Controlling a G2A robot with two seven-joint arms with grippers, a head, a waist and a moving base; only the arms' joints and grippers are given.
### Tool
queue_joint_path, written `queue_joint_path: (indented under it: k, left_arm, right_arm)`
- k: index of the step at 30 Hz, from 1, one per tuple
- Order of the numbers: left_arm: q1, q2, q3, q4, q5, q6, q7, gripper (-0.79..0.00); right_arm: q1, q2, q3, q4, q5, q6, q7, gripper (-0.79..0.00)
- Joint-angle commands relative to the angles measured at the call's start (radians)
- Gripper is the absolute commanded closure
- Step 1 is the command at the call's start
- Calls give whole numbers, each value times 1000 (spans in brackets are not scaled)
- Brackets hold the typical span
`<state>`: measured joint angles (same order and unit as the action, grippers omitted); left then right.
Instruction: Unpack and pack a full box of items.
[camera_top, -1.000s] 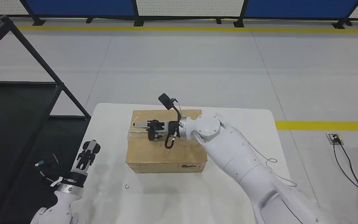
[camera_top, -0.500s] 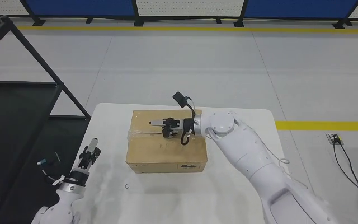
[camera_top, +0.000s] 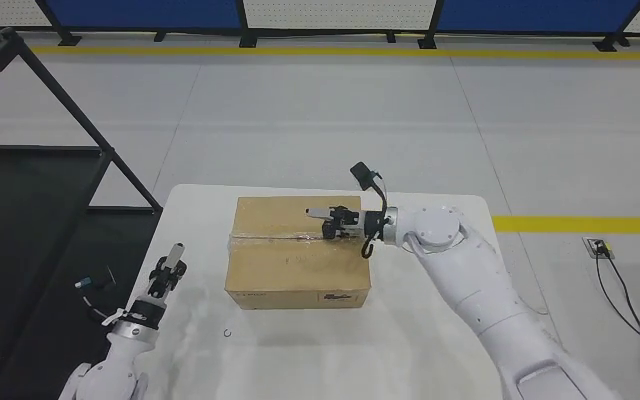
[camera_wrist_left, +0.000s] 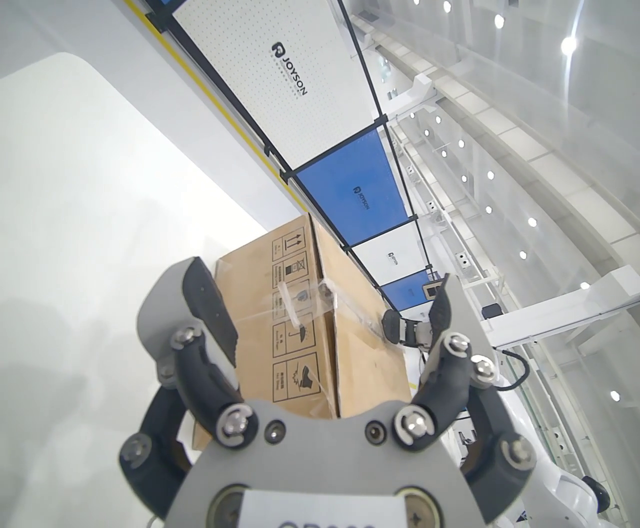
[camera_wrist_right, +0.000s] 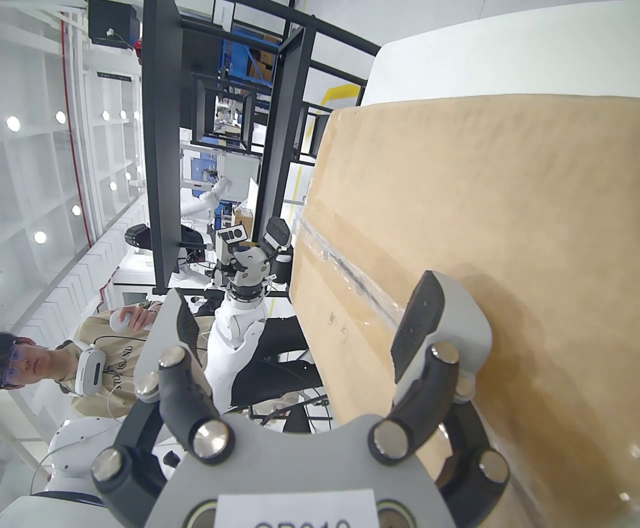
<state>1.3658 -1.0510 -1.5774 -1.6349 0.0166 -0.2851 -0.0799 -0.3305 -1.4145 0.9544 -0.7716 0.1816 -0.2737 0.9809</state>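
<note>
One white surface (camera_top: 430, 340) with rounded corners carries one cardboard box (camera_top: 290, 260), one small dark ring-like item and two grippers above it.

The cardboard box (camera_wrist_right: 475, 200) stands on the far half of the surface, left of centre, with its far side close to the surface's far edge. Its flaps are shut, so the contents are hidden. Bare surface lies in front of the box and to its right; a narrower strip lies to its left.

One strip of clear tape (camera_top: 290, 237) runs along the top seam and folds down over the end face (camera_wrist_left: 305, 300) that bears printed handling symbols.

The right gripper (camera_top: 318, 214) lies level over the far right part of the box top, beside the taped seam (camera_wrist_right: 350, 270). Its jaws stand apart and hold nothing (camera_wrist_right: 302, 295). Whether a finger touches the cardboard cannot be told. The arm behind it covers part of the box's right edge.

The left gripper (camera_top: 176, 250) is above the strip near the surface's left edge, well apart from the box and pointing at its end face (camera_wrist_left: 295, 280). Its jaws are likewise spread and hold nothing (camera_wrist_left: 320, 280).

The ring-like item (camera_top: 229, 333) lies on the surface in front of the box's near left corner; it is too small to identify.
</note>
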Motion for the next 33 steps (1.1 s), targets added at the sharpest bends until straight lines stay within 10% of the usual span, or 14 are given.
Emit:
queue_joint_path:
  k: [1,17,33]
  left_arm:
    - [-7,-2,3,1,4,3,-7,-785]
    - [-39,-12,4,3,19,-6,-39,-785]
    - [-14,-17,-96,17,-42,-108,33,-785]
  right_arm:
    - [-52,28,51,-84,-24,29,-3,-785]
    - [-369,143,330,-483,-117,214,-31,-785]
    - [-553,185,555,-624,-22,26,-173,-784]
